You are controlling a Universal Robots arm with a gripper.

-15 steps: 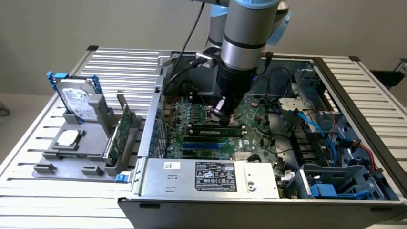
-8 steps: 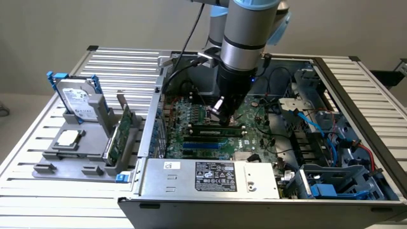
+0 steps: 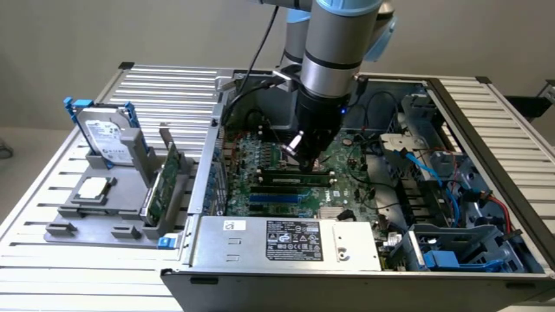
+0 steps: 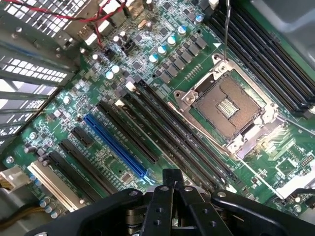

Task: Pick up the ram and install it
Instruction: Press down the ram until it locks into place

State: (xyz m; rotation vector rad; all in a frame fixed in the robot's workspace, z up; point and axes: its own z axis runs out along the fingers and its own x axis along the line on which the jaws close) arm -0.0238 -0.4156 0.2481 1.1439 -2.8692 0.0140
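Note:
My gripper (image 3: 305,156) reaches down into the open computer case, just above the black memory slots of the green motherboard (image 3: 351,179). In the wrist view its black fingers (image 4: 171,176) are pressed together with nothing between them. A long, narrow dark-green stick, the ram (image 3: 295,174), stands in one of the slots right under the fingertips. Whether the tips touch it I cannot tell. In the wrist view the long black slots (image 4: 162,128) run up to the fingertips, beside the empty processor socket (image 4: 229,105).
A blue slot (image 4: 115,145) lies next to the black ones. A grey power supply (image 3: 286,240) sits at the case front, with cables and drive cages on the exterior view's right. Outside the case, a tray holds a hard drive (image 3: 108,136) and a green expansion card (image 3: 165,185).

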